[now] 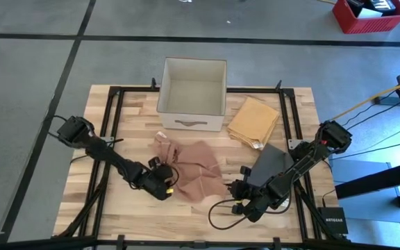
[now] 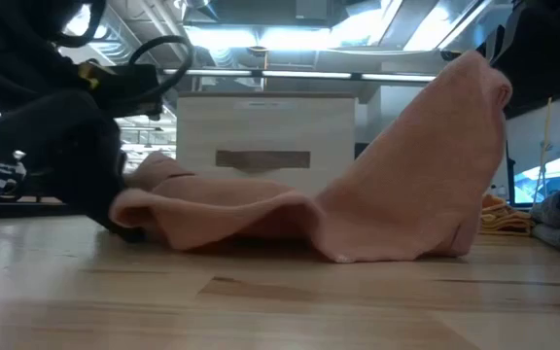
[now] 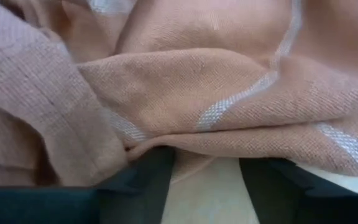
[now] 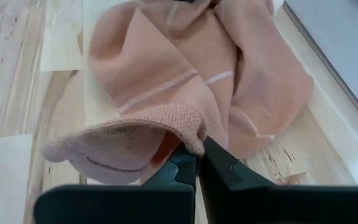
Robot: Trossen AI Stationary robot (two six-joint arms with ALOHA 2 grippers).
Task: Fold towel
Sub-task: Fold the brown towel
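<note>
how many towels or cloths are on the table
3: a pink towel crumpled between the two grippers, a yellow cloth beside the white box toward the right arm's side, and a grey cloth partly under the right arm. More may be hidden inside the box.

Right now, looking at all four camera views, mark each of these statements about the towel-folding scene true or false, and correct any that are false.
1. The right gripper is shut on a corner of the pink towel. True.
2. The white box holds the pink towel. False: the towel lies crumpled on the wooden table, in front of the box.
3. A folded yellow cloth lies beside the box. True.
4. The left gripper is shut tight. False: its fingers stand apart at the towel's edge.
5. A grey cloth lies under the right arm. True.
</note>
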